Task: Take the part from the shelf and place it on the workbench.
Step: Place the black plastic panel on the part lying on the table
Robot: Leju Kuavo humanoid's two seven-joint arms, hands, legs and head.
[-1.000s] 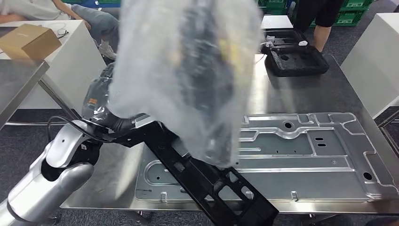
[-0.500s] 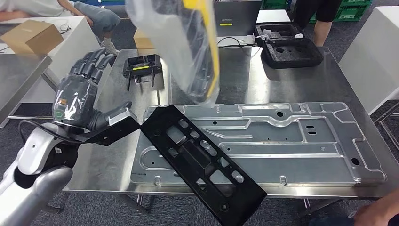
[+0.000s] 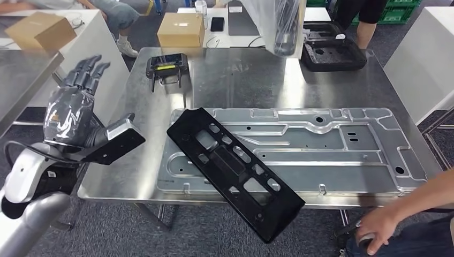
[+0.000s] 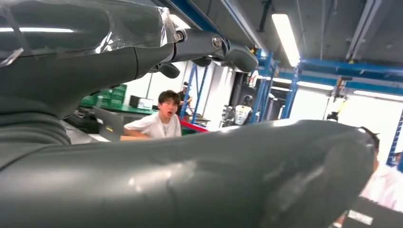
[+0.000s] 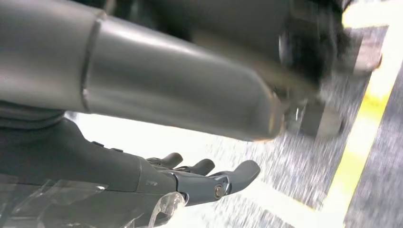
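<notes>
Workbench: one black part (one grey plate beneath, seemingly).

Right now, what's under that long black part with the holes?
The black part lies on a big silver metal plate on the steel table. Plate shows through the holes; the black part's near end overhangs the table edge.

Black part lies across metal plate, seemingly overhanging.

Your left hand is dark grey under a glossy clear film, fingers darker, a thick grey thumb squared off at the tip. Behind the fingers, a black cable loops over the silver forearm. Right hand: same film, a small screw just behind the fingertips.
</notes>
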